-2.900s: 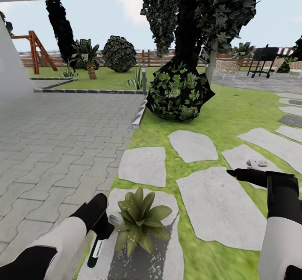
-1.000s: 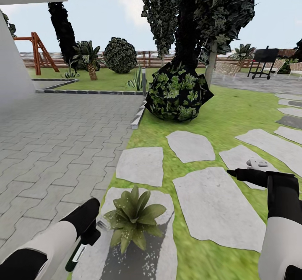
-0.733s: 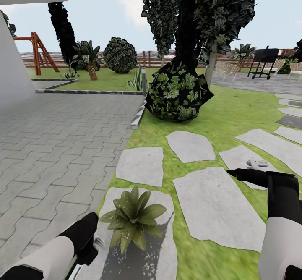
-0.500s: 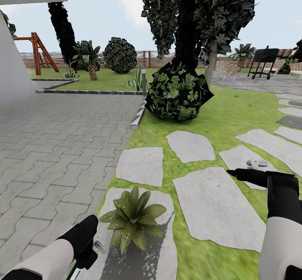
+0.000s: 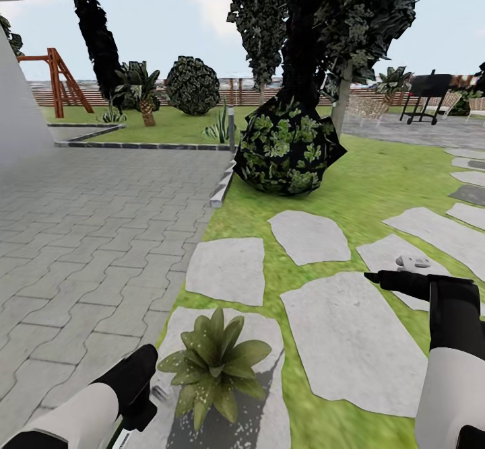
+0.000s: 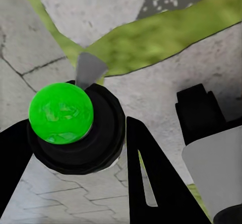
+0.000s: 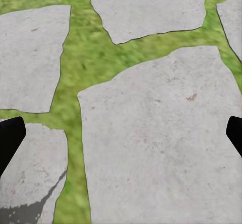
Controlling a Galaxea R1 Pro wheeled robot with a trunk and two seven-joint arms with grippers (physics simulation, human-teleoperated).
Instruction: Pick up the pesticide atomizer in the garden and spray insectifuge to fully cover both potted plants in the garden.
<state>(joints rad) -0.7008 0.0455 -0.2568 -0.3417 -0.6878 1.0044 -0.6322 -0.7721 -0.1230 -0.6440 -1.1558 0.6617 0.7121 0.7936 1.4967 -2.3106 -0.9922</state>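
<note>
Green fills the middle of my left wrist camera: the round bottom of the pesticide atomizer, seen end-on, with black gripper fingers pressed against its dark body on both sides, so my left gripper is clamped on the bottle. From the head camera that gripper sits low at the left, beside the potted plant, and a small pale bit of the nozzle head pokes out toward the nearest leaves; I cannot tell whether it touches them. The plant's rosette stands on a pale stone slab whose near part looks dark and speckled with white dots. My right gripper is held out over the lawn and slabs at the right, well apart from the plant; in the right wrist camera its two black fingertips sit at opposite edges with bare slab and grass between them, so its jaws are spread wide and hold nothing. Farther ahead I see a round leafy bush at the foot of dark trees, grey paving to the left, and a brown slatted fence along the back.
</note>
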